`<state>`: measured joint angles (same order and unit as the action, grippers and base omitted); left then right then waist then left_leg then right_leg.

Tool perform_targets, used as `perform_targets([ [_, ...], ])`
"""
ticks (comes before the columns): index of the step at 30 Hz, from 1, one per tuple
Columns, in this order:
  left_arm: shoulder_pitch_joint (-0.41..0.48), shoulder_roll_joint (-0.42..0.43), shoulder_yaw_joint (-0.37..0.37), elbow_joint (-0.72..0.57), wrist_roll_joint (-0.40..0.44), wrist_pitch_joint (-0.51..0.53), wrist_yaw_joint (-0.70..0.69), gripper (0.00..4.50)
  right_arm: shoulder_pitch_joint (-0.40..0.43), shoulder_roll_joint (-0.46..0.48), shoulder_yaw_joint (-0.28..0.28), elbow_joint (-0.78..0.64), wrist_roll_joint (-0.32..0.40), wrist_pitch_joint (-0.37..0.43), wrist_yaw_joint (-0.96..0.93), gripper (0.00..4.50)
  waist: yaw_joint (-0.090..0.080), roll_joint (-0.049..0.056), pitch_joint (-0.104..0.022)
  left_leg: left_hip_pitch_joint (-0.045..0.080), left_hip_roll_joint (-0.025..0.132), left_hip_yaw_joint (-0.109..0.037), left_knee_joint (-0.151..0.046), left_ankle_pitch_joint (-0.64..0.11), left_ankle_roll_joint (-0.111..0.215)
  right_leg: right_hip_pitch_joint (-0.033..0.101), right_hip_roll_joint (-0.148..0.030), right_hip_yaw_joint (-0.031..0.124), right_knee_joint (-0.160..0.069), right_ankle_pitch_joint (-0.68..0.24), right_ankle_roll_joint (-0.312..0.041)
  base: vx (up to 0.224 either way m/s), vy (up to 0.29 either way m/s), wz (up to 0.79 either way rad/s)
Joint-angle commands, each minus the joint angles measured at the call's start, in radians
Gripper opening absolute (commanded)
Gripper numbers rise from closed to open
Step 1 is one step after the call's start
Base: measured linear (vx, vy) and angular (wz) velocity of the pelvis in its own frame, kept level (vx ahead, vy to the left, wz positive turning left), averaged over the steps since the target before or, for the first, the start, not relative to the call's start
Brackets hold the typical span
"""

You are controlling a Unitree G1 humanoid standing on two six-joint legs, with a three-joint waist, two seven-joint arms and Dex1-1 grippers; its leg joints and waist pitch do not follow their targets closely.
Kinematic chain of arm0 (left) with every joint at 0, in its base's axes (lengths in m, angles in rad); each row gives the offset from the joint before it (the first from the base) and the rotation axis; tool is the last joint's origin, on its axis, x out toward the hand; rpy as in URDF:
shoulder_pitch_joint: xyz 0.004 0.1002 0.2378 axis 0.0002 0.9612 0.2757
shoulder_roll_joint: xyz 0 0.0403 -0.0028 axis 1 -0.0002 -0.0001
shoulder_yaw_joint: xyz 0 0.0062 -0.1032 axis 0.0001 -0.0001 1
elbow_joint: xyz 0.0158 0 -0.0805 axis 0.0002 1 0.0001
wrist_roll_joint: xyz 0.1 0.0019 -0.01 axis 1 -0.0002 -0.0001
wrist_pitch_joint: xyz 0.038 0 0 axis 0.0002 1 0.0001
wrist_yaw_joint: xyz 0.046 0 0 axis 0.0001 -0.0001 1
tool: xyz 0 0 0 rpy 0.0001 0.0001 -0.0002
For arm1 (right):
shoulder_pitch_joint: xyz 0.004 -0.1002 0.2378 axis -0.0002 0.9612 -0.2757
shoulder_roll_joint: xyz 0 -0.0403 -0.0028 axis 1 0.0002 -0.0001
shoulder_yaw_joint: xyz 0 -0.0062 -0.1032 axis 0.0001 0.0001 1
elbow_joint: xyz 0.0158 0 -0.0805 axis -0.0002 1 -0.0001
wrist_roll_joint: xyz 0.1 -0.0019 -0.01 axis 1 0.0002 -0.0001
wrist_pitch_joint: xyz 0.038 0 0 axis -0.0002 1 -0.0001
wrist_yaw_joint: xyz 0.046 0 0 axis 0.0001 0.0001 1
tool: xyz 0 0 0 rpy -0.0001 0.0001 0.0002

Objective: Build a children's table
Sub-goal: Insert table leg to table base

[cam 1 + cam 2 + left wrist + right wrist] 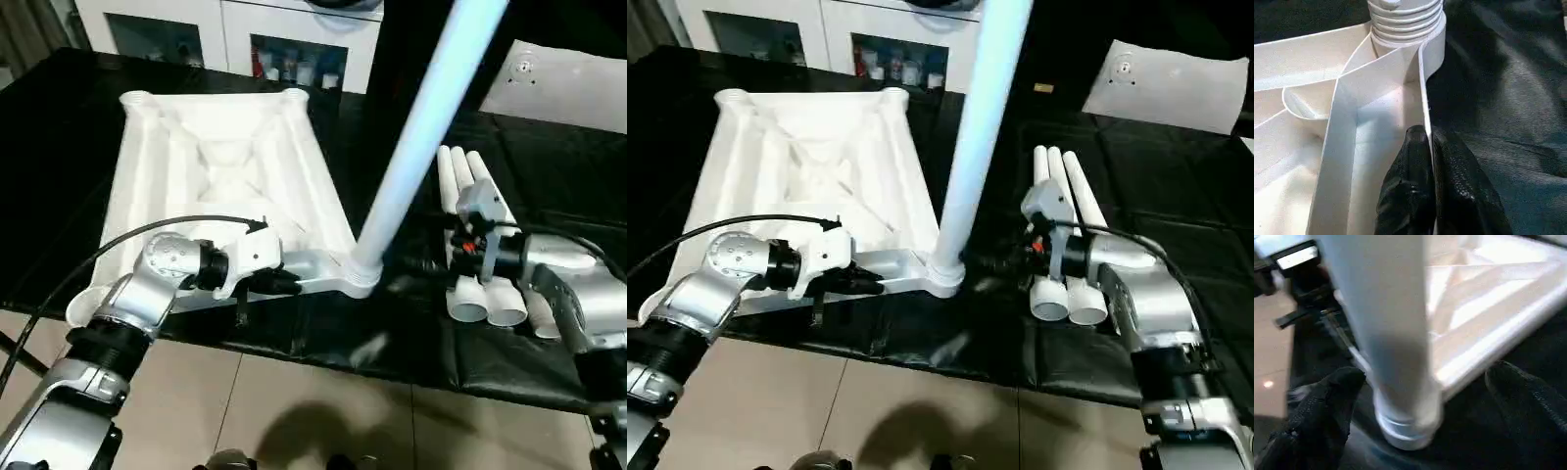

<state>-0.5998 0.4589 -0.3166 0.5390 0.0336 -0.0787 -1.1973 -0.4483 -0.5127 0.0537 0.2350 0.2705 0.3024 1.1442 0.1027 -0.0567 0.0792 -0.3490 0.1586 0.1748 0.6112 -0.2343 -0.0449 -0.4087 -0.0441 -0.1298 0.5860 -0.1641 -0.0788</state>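
The tabletop (pixel 220 157) lies ribbed underside up on the black-covered table (pixel 549 166), one long edge near the table's front. One leg (pixel 416 137) stands upright in the near corner socket (pixel 358 274) on the robot's right side, its top cut off by the frame.

The left gripper (pixel 862 284) is pinched shut on the tabletop's near rim — in the wrist view its fingers (pixel 1420 196) sit either side of the thin wall, just beside the socket with the leg's ribbed base.

The right gripper (pixel 1415 396) stands wide open with nothing held; its fingers (pixel 1322 406) flank the foot of the standing leg without touching it, as far as the blur allows.

Three spare legs (pixel 1063 235) lie side by side on the cloth, partly hidden behind the right wrist. A white cabinet (pixel 235 34) stands beyond the table — its upper part is cropped.
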Motion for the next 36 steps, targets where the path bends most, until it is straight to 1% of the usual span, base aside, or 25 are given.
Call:
perform_targets([
  [1,-0.028,-0.019,-0.031,-0.017,0.0,-0.042,-0.037,0.0,0.014,-0.003,0.021,-0.031,0.009,0.004,0.016,4.46,-0.001,0.006,-0.088,0.002,0.088,-0.031,-0.059,0.068,0.136,0.077,-0.131,0.082,-0.057,-0.198,-0.095,0.0,0.0,0.0],
  [3,-0.025,-0.021,-0.033,-0.023,0.001,-0.044,-0.037,0.0,-0.006,0.032,0.024,0.011,-0.023,-0.018,-0.044,4.46,-0.002,0.003,-0.091,0.002,0.089,-0.032,-0.059,0.074,0.13,0.076,-0.131,0.081,-0.055,-0.194,-0.097,0.0,0.0,0.0],
  [4,-0.023,-0.022,-0.034,-0.028,0.001,-0.043,-0.037,0.0,-0.016,0.047,0.024,0.032,-0.036,-0.024,-0.072,4.29,-0.004,0.005,-0.09,0.002,0.088,-0.031,-0.059,0.075,0.123,0.075,-0.133,0.082,-0.056,-0.2,-0.1,0.0,0.0,0.0],
  [5,-0.021,-0.023,-0.035,-0.033,0.002,-0.042,-0.037,0.0,-0.025,0.062,0.024,0.052,-0.048,-0.034,-0.099,4.29,-0.003,0.005,-0.091,0.004,0.088,-0.031,-0.059,0.076,0.117,0.074,-0.134,0.082,-0.055,-0.199,-0.102,0.0,0.0,0.0],
  [6,-0.02,-0.025,-0.036,-0.035,0.002,-0.042,-0.037,0.0,-0.03,0.072,0.024,0.063,-0.053,-0.043,-0.111,4.15,-0.006,0.003,-0.09,0.003,0.087,-0.031,-0.06,0.076,0.109,0.074,-0.134,0.083,-0.054,-0.201,-0.108,0.0,0.0,0.0],
  [7,-0.017,-0.027,-0.037,-0.038,0.001,-0.043,-0.038,0.0,-0.036,0.086,0.026,0.074,-0.053,-0.043,-0.12,4.15,-0.003,0.003,-0.09,0.004,0.086,-0.029,-0.059,0.074,0.106,0.074,-0.133,0.085,-0.054,-0.197,-0.109,0.0,0.0,0.0],
  [8,-0.017,-0.029,-0.037,-0.037,0.001,-0.045,-0.038,0.0,-0.037,0.09,0.027,0.077,-0.051,-0.043,-0.121,3.94,-0.003,0.003,-0.09,0.004,0.087,-0.029,-0.059,0.074,0.107,0.074,-0.133,0.085,-0.052,-0.191,-0.111,0.0,0.0,0.0],
  [9,-0.015,-0.03,-0.037,-0.037,0.001,-0.047,-0.038,0.0,-0.039,0.098,0.031,0.082,-0.051,-0.043,-0.122,3.94,-0.002,0.003,-0.091,0.005,0.09,-0.03,-0.059,0.081,0.111,0.074,-0.133,0.085,-0.049,-0.179,-0.112,0.0,0.0,0.0],
  [12,-0.011,-0.03,-0.039,-0.039,0.001,-0.051,-0.036,0.0,-0.039,0.114,0.051,0.088,-0.045,-0.041,-0.11,3.59,0.0,0.003,-0.09,0.005,0.09,-0.03,-0.058,0.081,0.118,0.073,-0.136,0.085,-0.047,-0.167,-0.117,0.0,0.0,0.0],
  [13,-0.011,-0.031,-0.039,-0.037,0.002,-0.052,-0.035,0.0,-0.04,0.117,0.055,0.093,-0.043,-0.04,-0.106,3.52,0.0,0.003,-0.087,0.004,0.09,-0.03,-0.059,0.073,0.117,0.073,-0.136,0.086,-0.049,-0.177,-0.116,0.0,0.0,0.0],
  [14,-0.011,-0.031,-0.04,-0.036,0.002,-0.053,-0.035,0.0,-0.042,0.123,0.056,0.101,-0.043,-0.041,-0.104,3.46,-0.001,0.002,-0.087,0.004,0.089,-0.029,-0.059,0.071,0.116,0.074,-0.135,0.086,-0.05,-0.181,-0.114,0.0,0.0,0.0],
  [17,-0.009,-0.031,-0.039,-0.036,0.004,-0.053,-0.034,0.0,-0.044,0.134,0.061,0.122,-0.044,-0.047,-0.098,3.14,-0.001,0.002,-0.086,0.001,0.086,-0.029,-0.06,0.051,0.106,0.075,-0.136,0.086,-0.056,-0.226,-0.098,0.0,0.0,0.0],
  [18,-0.009,-0.033,-0.039,-0.035,0.004,-0.051,-0.033,0.0,-0.043,0.137,0.065,0.129,-0.046,-0.05,-0.095,3.07,-0.001,0.001,-0.084,0.002,0.086,-0.029,-0.06,0.046,0.102,0.074,-0.136,0.086,-0.057,-0.236,-0.093,0.0,0.0,0.0],
  [20,-0.009,-0.034,-0.038,-0.035,0.003,-0.05,-0.034,0.0,-0.043,0.14,0.064,0.131,-0.043,-0.047,-0.093,3.01,-0.001,0.002,-0.084,0.001,0.086,-0.029,-0.061,0.047,0.102,0.075,-0.135,0.086,-0.057,-0.237,-0.09,0.0,0.0,0.0],
  [21,-0.009,-0.034,-0.037,-0.035,0.002,-0.049,-0.034,0.0,-0.043,0.141,0.062,0.133,-0.041,-0.046,-0.092,2.73,-0.002,0.002,-0.085,0.002,0.087,-0.03,-0.061,0.051,0.102,0.074,-0.134,0.086,-0.055,-0.23,-0.09,0.0,0.0,0.0],
  [23,-0.008,-0.033,-0.038,-0.036,0.002,-0.047,-0.035,0.0,-0.041,0.14,0.064,0.133,-0.039,-0.046,-0.089,2.67,-0.002,0.002,-0.085,0.002,0.088,-0.031,-0.06,0.054,0.105,0.074,-0.135,0.086,-0.053,-0.22,-0.092,0.0,0.0,0.0],
  [24,-0.008,-0.033,-0.039,-0.035,0.002,-0.046,-0.035,0.0,-0.039,0.139,0.065,0.133,-0.037,-0.046,-0.087,2.54,-0.002,0.002,-0.085,0.001,0.087,-0.03,-0.06,0.054,0.107,0.075,-0.135,0.086,-0.053,-0.218,-0.093,0.0,0.0,0.0],
  [25,-0.008,-0.033,-0.039,-0.035,0.001,-0.045,-0.035,0.0,-0.038,0.138,0.066,0.132,-0.036,-0.045,-0.085,2.54,-0.002,0.002,-0.084,0.0,0.087,-0.03,-0.06,0.053,0.108,0.075,-0.135,0.086,-0.055,-0.222,-0.091,0.0,0.0,0.0],
  [27,-0.008,-0.034,-0.04,-0.034,0.0,-0.043,-0.035,0.0,-0.034,0.137,0.064,0.132,-0.034,-0.045,-0.08,2.28,-0.003,0.003,-0.084,0.001,0.087,-0.03,-0.061,0.05,0.105,0.075,-0.135,0.085,-0.056,-0.232,-0.089,0.0,0.0,0.0],
  [28,-0.008,-0.034,-0.04,-0.034,0.0,-0.042,-0.036,0.0,-0.034,0.138,0.063,0.133,-0.034,-0.046,-0.078,2.26,-0.003,0.002,-0.084,0.001,0.086,-0.03,-0.06,0.049,0.105,0.074,-0.135,0.086,-0.056,-0.231,-0.088,0.0,0.0,0.0],
  [31,-0.007,-0.039,-0.035,-0.033,-0.011,-0.027,-0.04,0.0,-0.029,0.138,0.062,0.132,-0.033,-0.045,-0.072,2.17,-0.004,0.005,-0.084,0.002,0.088,-0.031,-0.061,0.048,0.104,0.074,-0.135,0.085,-0.056,-0.227,-0.092,0.0,0.0,0.0],
  [33,-0.007,-0.043,-0.031,-0.033,-0.018,-0.019,-0.042,0.0,-0.025,0.138,0.064,0.128,-0.032,-0.045,-0.071,2.14,-0.004,0.005,-0.083,0.003,0.087,-0.03,-0.061,0.046,0.105,0.073,-0.135,0.085,-0.057,-0.225,-0.095,0.0,0.0,0.0],
  [36,-0.009,-0.056,-0.014,-0.034,-0.046,0.019,-0.045,0.0,-0.018,0.14,0.069,0.123,-0.031,-0.047,-0.071,2.12,-0.004,0.004,-0.083,0.002,0.086,-0.029,-0.061,0.036,0.099,0.075,-0.136,0.086,-0.059,-0.245,-0.092,0.0,0.0,0.0],
])
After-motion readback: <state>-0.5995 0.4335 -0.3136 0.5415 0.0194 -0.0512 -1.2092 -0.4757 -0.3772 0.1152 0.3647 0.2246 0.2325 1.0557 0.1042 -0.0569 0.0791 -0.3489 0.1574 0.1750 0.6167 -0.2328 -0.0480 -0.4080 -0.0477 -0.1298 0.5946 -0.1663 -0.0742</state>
